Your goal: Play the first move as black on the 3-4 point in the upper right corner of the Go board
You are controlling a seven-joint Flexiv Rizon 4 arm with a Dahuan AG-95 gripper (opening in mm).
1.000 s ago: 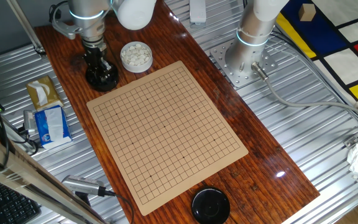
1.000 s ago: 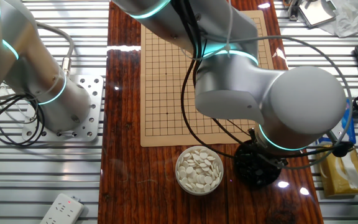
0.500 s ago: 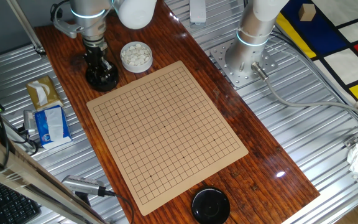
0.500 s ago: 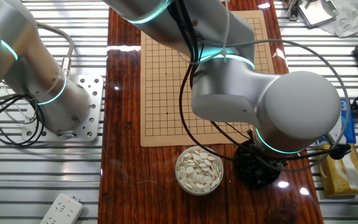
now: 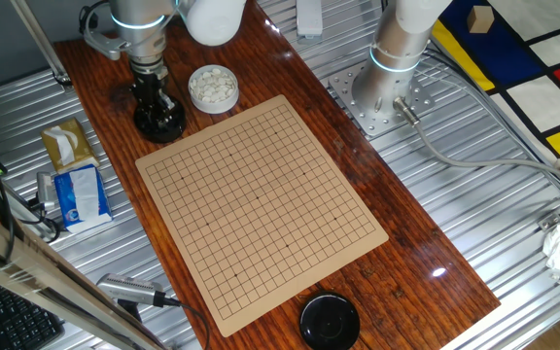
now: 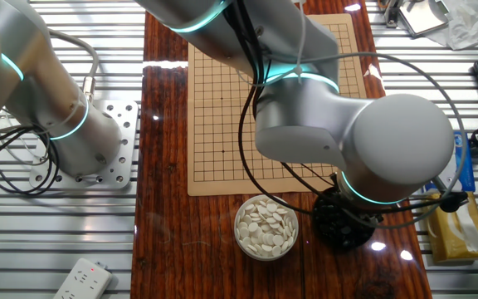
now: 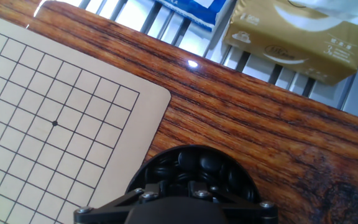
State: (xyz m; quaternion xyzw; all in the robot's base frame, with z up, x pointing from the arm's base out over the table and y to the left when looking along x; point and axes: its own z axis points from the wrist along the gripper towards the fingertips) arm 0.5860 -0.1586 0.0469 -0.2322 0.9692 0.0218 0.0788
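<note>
Hand (image 7: 173, 198) is down in the bowl (image 7: 194, 167) at the board's (image 7: 48, 118) 4 o'clock, can't tell if clenched; packed stones (image 7: 211, 164) mean it could easily snag two.

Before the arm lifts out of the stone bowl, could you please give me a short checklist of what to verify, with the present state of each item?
1. Gripper is down in the bowl of black stones: ok, seen in both fixed views and the hand view.
2. Jaws closed on one black stone: cannot tell, the gripper body hides the tips.
3. Go board has no stones on it: ok, every crossing in view is bare.
4. Board lies flat on the wooden table: ok.
5. Bowl of white stones stands apart from the gripper: ok, beside the black bowl, not touched.
6. Tissue pack lies off the board: ok.
</note>
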